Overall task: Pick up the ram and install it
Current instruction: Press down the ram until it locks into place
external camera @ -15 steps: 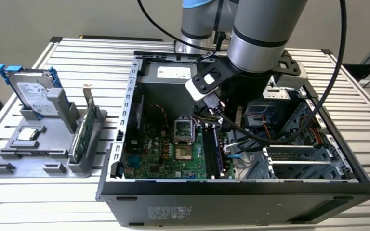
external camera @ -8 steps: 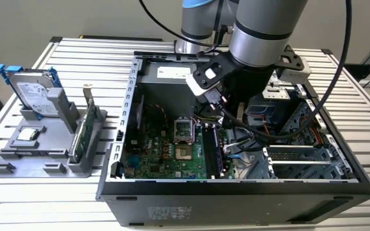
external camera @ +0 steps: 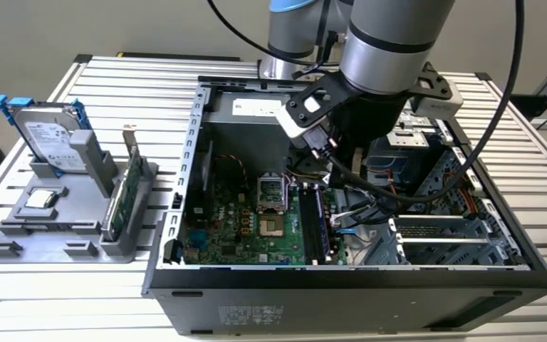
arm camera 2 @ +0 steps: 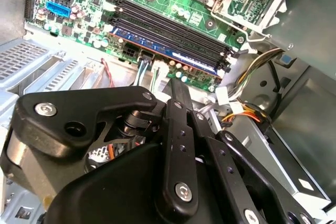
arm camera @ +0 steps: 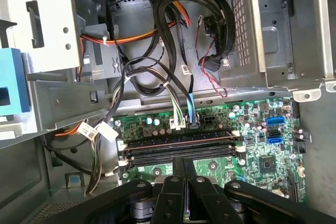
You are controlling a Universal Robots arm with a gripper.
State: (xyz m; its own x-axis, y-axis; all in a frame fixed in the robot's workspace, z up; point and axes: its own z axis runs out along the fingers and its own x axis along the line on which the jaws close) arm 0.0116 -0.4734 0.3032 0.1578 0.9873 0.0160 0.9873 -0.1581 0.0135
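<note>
Ram (arm camera 2: pixel 167 51) (arm camera: pixel 178 140) (external camera: pixel 315 217): seated on edge in motherboard (external camera: pixel 240 228) slot nearest the cables, empty slots alongside. Gripper (arm camera: pixel 187 163) (arm camera 2: pixel 177 85) just above it inside case (external camera: pixel 350 285), fingers pressed together, gripping nothing. Cables (arm camera: pixel 173 93) crowding close beside the slots, plugged in at the board edge. CPU socket (external camera: pixel 271 191) near. Hard drive (external camera: pixel 50 139) and green card (external camera: pixel 126 192) upright on rack (external camera: pixel 26 242) outside, exterior view's left.
</note>
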